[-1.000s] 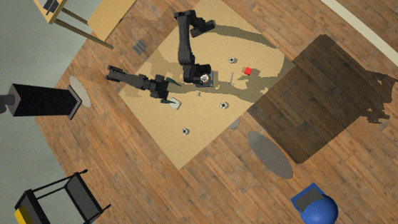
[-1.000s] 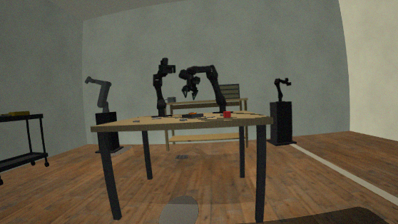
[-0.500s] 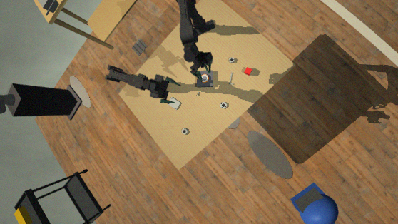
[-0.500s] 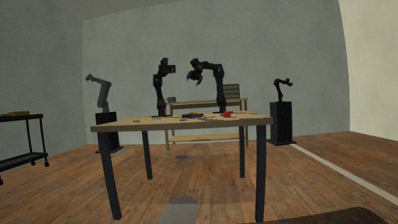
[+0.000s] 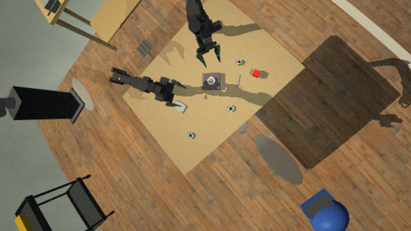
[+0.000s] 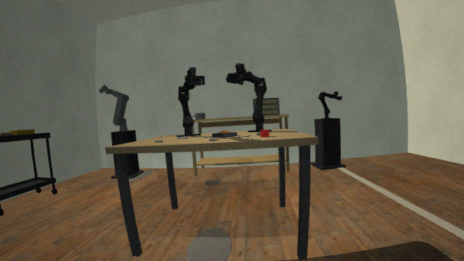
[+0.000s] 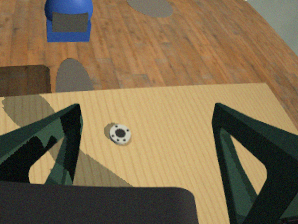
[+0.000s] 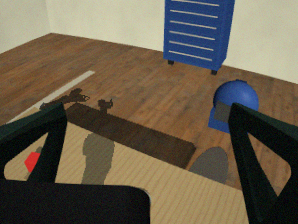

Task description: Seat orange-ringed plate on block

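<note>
The orange-ringed plate [image 5: 211, 77] lies on the grey block [image 5: 211, 82] near the middle of the table; from the side it shows as a low dark block with an orange top [image 6: 224, 133]. My left gripper [image 5: 210, 57] hangs open and empty, high above the table and off to one side of the block; it also shows in the side view [image 6: 231, 78]. My right gripper [image 5: 177, 94] is open and empty, raised on the other side of the block. Neither wrist view shows the plate or the block. The plate's small holes are too small to make out.
A red cube [image 5: 255, 73] lies beyond the block. Three small white rings [image 5: 239, 62] [image 5: 231, 108] [image 5: 190, 135] lie about the table; one shows in the left wrist view [image 7: 120, 133]. A pale flat piece [image 5: 180, 107] lies under the right gripper. A thin pin [image 5: 239, 80] lies beside the block.
</note>
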You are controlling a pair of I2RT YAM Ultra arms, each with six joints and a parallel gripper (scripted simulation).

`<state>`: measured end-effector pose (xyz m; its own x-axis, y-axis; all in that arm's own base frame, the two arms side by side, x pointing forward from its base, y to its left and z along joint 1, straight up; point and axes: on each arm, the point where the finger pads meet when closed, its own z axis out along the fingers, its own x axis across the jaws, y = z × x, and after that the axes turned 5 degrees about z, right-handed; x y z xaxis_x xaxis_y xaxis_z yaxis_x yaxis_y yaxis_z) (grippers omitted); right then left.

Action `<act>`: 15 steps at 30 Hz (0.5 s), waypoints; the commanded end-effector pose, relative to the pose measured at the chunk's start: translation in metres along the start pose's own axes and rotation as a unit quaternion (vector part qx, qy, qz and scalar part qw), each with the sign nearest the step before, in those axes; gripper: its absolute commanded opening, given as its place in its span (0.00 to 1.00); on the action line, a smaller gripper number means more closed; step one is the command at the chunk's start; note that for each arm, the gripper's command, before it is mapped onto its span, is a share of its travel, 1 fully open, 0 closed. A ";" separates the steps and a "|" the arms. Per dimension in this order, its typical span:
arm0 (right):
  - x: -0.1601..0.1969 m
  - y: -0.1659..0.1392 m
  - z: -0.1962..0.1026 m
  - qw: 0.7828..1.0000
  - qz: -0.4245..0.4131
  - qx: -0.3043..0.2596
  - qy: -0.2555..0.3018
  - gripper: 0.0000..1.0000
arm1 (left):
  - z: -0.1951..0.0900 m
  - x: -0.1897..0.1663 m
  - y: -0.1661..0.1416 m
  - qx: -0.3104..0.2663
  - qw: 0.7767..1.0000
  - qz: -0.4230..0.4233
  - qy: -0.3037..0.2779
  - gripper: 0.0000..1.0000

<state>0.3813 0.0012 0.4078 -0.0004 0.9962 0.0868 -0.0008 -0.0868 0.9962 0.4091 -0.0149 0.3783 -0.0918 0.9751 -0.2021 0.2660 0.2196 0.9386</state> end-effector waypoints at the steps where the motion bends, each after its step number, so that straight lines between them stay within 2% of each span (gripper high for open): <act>1: -0.002 0.008 0.000 1.000 0.002 -0.009 -0.003 1.00 | -0.015 0.000 0.029 -0.099 0.990 0.097 -0.034 0.78; 3: -0.002 0.011 0.002 1.000 0.002 -0.012 -0.004 1.00 | -0.041 0.000 0.060 -0.148 0.981 0.125 -0.030 0.78; 4: 0.001 0.007 0.004 1.000 0.002 -0.008 0.001 1.00 | -0.040 0.004 0.049 -0.155 0.976 0.150 -0.028 0.78; 6: 0.002 0.011 -0.003 1.000 0.002 -0.011 0.002 1.00 | -0.053 0.004 0.061 -0.192 0.964 0.180 -0.026 0.78; 7: 0.002 0.013 -0.006 1.000 0.002 -0.017 0.003 1.00 | -0.042 0.012 0.035 -0.171 0.967 0.188 -0.024 0.78; 10: 0.003 0.008 -0.006 1.000 0.002 -0.010 0.005 1.00 | -0.024 0.019 0.010 -0.127 0.978 0.167 -0.022 0.78; 15: 0.004 0.005 -0.007 1.000 0.002 -0.006 0.005 1.00 | -0.048 0.013 0.042 -0.171 0.973 0.154 -0.025 0.78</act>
<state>0.3818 0.0008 0.4077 0.0006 0.9962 0.0870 -0.0008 -0.0870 0.9962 0.3835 0.0048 0.3886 -0.0082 0.9962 0.0872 0.0569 -0.0866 0.9946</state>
